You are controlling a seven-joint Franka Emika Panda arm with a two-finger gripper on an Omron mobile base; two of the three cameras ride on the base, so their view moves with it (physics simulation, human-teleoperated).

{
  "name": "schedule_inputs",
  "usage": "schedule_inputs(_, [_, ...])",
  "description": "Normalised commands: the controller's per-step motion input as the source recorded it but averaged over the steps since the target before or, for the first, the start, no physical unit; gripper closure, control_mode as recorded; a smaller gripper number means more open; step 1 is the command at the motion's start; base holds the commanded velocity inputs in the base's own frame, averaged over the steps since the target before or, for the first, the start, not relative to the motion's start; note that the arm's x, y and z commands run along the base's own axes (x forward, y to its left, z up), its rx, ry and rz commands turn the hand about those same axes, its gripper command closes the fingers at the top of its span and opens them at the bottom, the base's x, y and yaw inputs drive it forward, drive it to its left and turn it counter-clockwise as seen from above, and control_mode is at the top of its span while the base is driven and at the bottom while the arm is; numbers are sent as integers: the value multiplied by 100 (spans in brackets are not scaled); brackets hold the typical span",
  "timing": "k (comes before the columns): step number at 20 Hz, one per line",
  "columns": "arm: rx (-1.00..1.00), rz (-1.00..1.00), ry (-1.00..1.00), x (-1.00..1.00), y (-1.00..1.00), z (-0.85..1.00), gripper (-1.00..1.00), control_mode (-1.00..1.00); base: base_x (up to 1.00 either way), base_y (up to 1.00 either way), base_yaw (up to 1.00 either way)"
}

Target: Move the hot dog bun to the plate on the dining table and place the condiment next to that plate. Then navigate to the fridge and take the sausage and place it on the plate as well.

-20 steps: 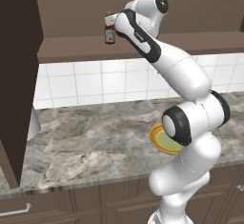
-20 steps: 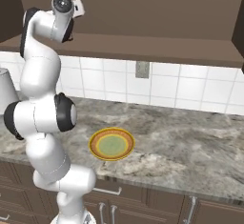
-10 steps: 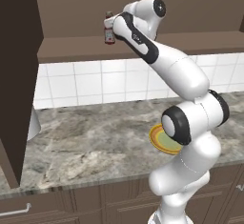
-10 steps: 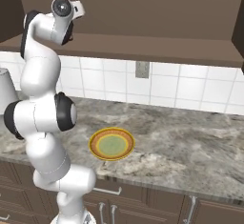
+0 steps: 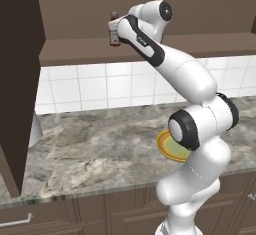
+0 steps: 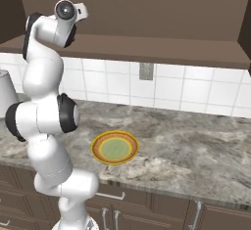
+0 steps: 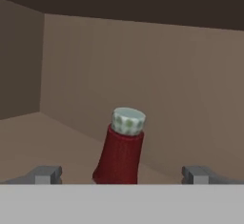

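Note:
The condiment (image 7: 121, 154) is a slim red bottle with a pale cap, standing upright on a high brown shelf (image 5: 75, 51) under the wall cabinets. My gripper (image 7: 123, 175) is raised to that shelf and is open. Its fingertips (image 7: 47, 174) stand wide apart, still short of the bottle. From the left base view the condiment (image 5: 113, 38) shows just left of my hand, with the gripper (image 5: 118, 28) not yet around it. The hot dog bun, the plate, the dining table, the fridge and the sausage are out of view.
The shelf's back wall is close behind the bottle. Below lies a marble counter (image 6: 196, 146) with brown cabinets, carrying a yellow plate with a greenish centre (image 6: 114, 148). A pale grey object (image 6: 7, 92) stands at the counter's left, beside a tall dark cabinet (image 5: 17, 89).
My hand has edged a little further toward the bottle on the shelf. The jaws stayed open and the bottle has not moved.

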Motion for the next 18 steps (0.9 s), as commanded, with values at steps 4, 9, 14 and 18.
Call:
schedule_inputs(4, [0, 0, 0, 23, 1, 0, -100, -100, 0, 0, 0])
schedule_inputs(9, [0, 0, 1, 18, 14, 0, -100, -100, 0, 0, 0])
schedule_inputs(14, [0, 0, 2, 17, 14, 0, -100, -100, 0, 0, 0])
schedule_inputs(18, [0, 0, 1, 14, 3, -2, -100, -100, 0, 0, 0])
